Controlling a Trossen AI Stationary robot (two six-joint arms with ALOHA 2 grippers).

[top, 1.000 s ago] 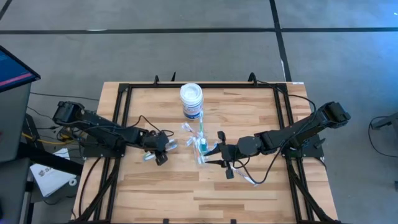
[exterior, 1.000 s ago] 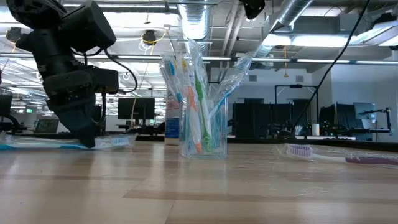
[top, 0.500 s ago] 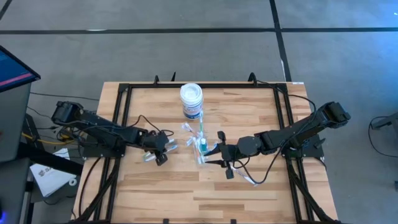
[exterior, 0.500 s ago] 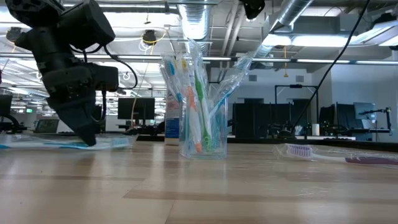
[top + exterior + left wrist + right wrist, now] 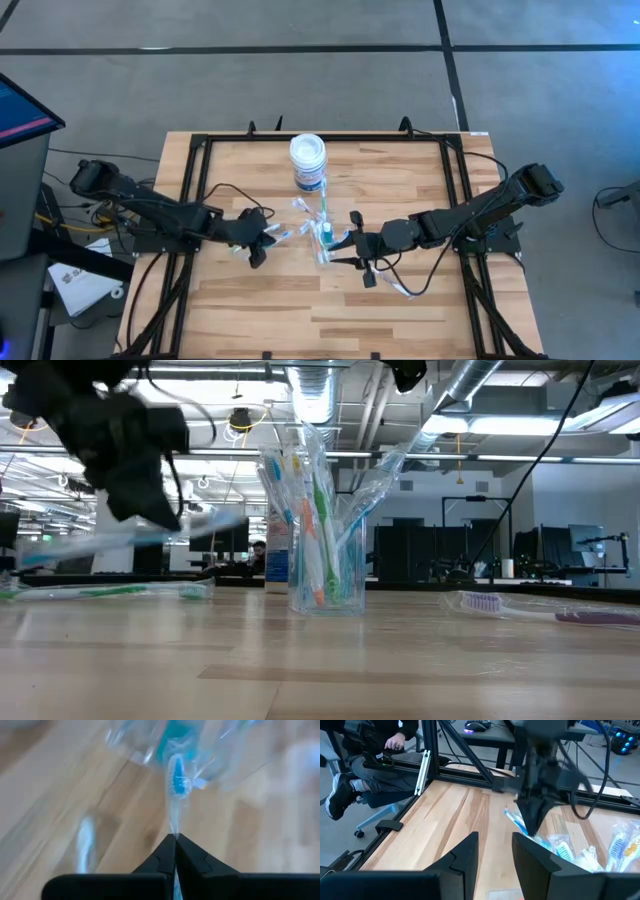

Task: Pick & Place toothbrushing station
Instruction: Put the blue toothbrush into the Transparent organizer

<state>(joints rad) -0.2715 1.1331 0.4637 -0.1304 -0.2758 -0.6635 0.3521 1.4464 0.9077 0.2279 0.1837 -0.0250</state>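
Two arms, high view: the left gripper (image 5: 262, 240) is near the middle of the table (image 5: 420, 310), left of the clear cup (image 5: 325, 243); the right gripper (image 5: 357, 250) waits just right of this cup.
White jar, high view: the white jar (image 5: 308, 162) stands behind the cup, well apart from both arms.
Low view: the left gripper (image 5: 140, 480) is above the wood, pinching a blue toothbrush (image 5: 130, 535) that is tilted; a green toothbrush (image 5: 105, 592) lies flat under it; the cup (image 5: 325, 520) stands upright, full of wrapped brushes.
Left wrist view: fingers pressed together on the thin handle, the blue toothbrush (image 5: 177, 777) head pointing away.
Right wrist view: the right fingers (image 5: 465, 855) stand apart, holding nothing.
Risk: I think the grip is partway along the handle, so the brush can swing or slip out; the crowded cup may tip if it is pushed.
Writing: the jar's label is too small to read.
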